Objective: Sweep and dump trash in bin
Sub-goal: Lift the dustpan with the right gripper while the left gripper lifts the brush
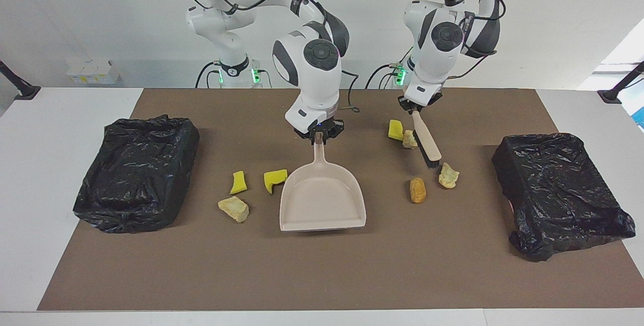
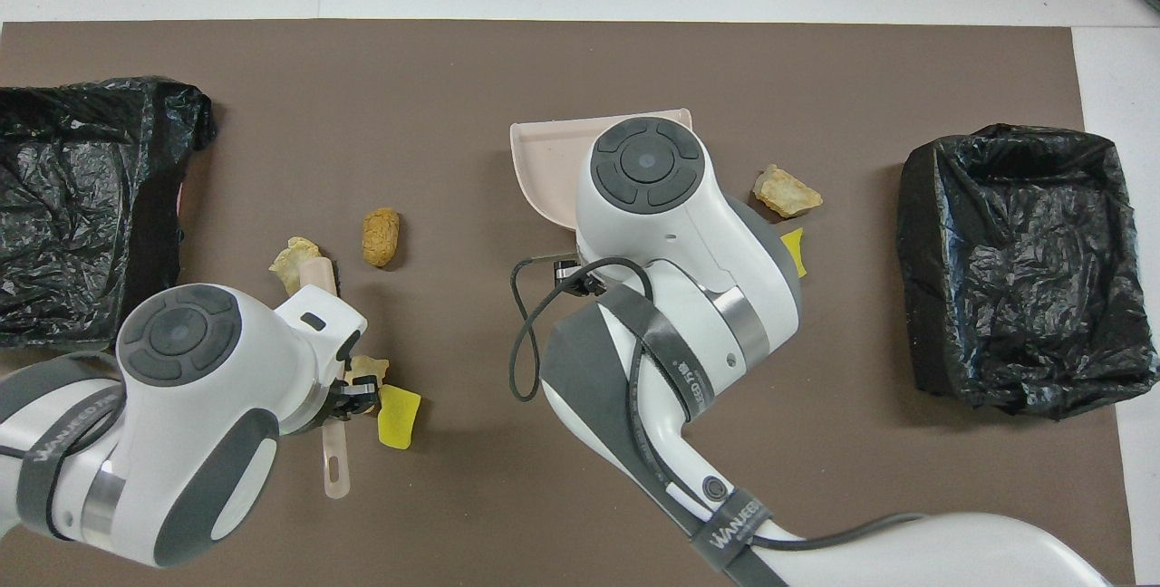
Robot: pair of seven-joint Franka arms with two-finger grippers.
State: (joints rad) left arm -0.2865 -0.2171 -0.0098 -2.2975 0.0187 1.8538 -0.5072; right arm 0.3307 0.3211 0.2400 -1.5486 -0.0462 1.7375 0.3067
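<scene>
My right gripper is shut on the handle of the beige dustpan, which is held up, empty, over mid-table. My left gripper is shut on the handle of the black-bristled brush, which is tilted with its bristles down by the mat. Trash at the brush: a yellow sponge piece, a beige lump, another beige lump and an orange-brown lump. Beside the pan, toward the right arm's end: two yellow pieces and a beige lump.
Two bins lined with black bags stand on the brown mat: one at the right arm's end, one at the left arm's end. In the overhead view the arms cover part of the pan and some scraps.
</scene>
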